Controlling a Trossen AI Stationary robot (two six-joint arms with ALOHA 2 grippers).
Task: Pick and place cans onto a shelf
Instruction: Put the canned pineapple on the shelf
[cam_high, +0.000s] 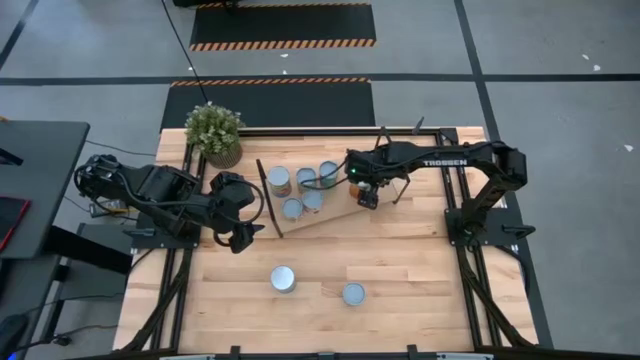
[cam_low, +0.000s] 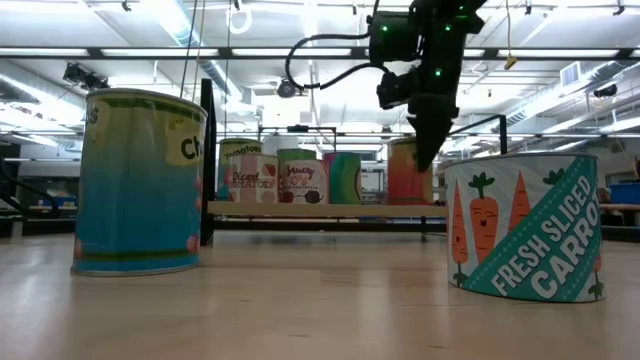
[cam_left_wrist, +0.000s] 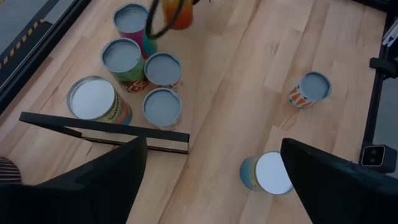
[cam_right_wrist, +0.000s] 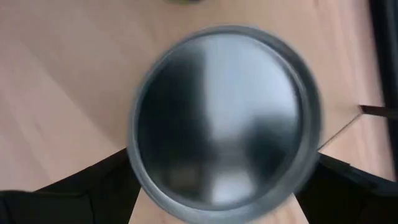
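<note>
The light-wood shelf (cam_high: 340, 208) with black frame ends lies at the table's far middle. Several cans (cam_high: 300, 190) stand on it in a cluster; they also show in the left wrist view (cam_left_wrist: 163, 68). My right gripper (cam_high: 368, 195) is over the shelf's right part, shut on an orange-labelled can (cam_low: 408, 172) with a grey top (cam_right_wrist: 224, 118). My left gripper (cam_high: 240, 234) is open and empty beside the shelf's left frame end (cam_left_wrist: 106, 132). A white-topped can (cam_high: 284, 279) and a carrot-label can (cam_high: 353, 294) stand upright on the table nearer the front. My right gripper holds the orange can by its round side wall just below the top rim (cam_right_wrist: 140, 180), between its two fingers (cam_right_wrist: 93, 190), one on each side. The fingers come from above, pointing down. The can is upright, its bottom at the shelf board's level; I cannot tell whether it rests there.
A potted green plant (cam_high: 214, 131) stands at the table's far left corner, behind the shelf. The two loose cans loom close in the low view, one left (cam_low: 140, 180) and one right (cam_low: 525, 225). Bare tabletop (cam_high: 420, 260) lies at the front right.
</note>
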